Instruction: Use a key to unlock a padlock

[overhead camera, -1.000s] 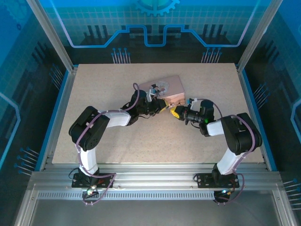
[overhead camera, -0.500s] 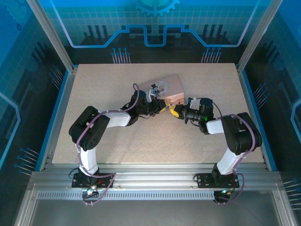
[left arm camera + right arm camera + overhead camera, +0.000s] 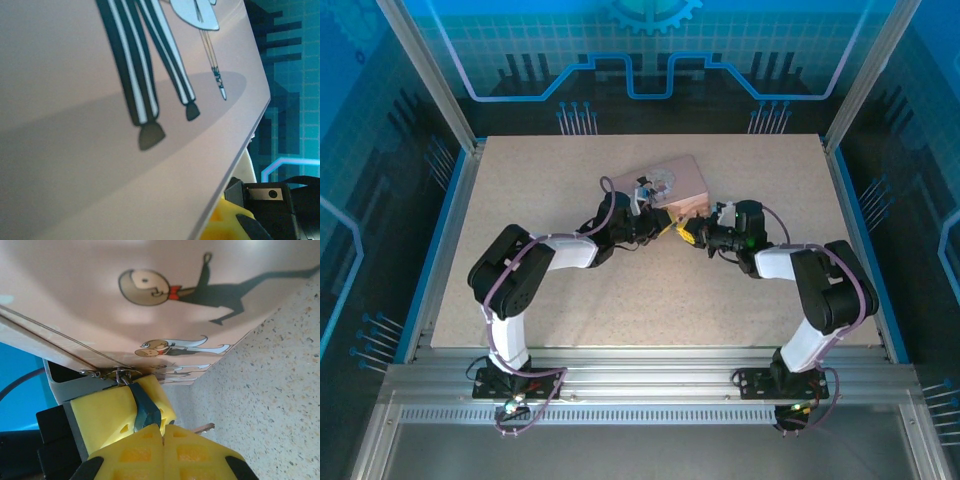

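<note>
Left tool [image 3: 666, 224] clamps the padlock [image 3: 144, 411], a slim blue-grey metal sliver, at eleven o'clock from the right tool [image 3: 164, 439], its pads pressed together, under the pink box [image 3: 100, 315].

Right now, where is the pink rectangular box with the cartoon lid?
Top view: the pink box sits in the middle, toward the far side, just beyond the left gripper and right gripper.

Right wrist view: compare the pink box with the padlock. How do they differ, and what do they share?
The pink box is far bigger than the padlock. The box is pink with cartoon figures; the padlock is plain bluish metal. The box sits on the table; the padlock is pinched by the left end effector. Shared: they meet at the box's edge.
</note>
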You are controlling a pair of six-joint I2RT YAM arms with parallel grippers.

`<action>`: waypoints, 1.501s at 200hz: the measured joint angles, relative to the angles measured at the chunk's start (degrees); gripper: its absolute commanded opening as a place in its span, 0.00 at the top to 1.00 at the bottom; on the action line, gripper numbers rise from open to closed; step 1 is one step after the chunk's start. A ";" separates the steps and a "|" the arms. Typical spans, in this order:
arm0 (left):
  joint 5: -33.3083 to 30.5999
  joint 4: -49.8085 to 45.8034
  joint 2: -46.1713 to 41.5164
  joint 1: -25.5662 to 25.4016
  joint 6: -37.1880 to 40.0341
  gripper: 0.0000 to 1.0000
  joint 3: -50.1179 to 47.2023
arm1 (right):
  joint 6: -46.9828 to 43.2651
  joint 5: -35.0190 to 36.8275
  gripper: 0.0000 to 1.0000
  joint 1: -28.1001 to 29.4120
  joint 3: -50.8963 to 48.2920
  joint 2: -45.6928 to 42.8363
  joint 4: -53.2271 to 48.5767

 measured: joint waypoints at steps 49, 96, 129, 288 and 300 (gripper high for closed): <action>-0.52 -0.17 0.00 0.02 0.00 0.99 0.02 | 0.22 1.03 1.00 0.42 0.17 0.07 0.00; -1.38 -1.05 0.00 0.09 0.02 0.99 0.00 | 0.83 2.29 1.00 1.18 0.31 0.90 0.48; -1.64 -1.68 0.00 0.09 0.20 0.98 0.00 | 0.83 2.27 0.98 1.22 0.31 1.31 0.83; 4.07 -22.62 -3.17 -2.58 10.51 0.94 2.36 | -32.72 8.37 0.70 -0.33 -3.43 -23.21 -38.60; 4.04 -23.61 -3.19 -2.62 10.75 0.94 2.58 | -35.95 10.14 0.71 0.02 -2.73 -24.44 -42.42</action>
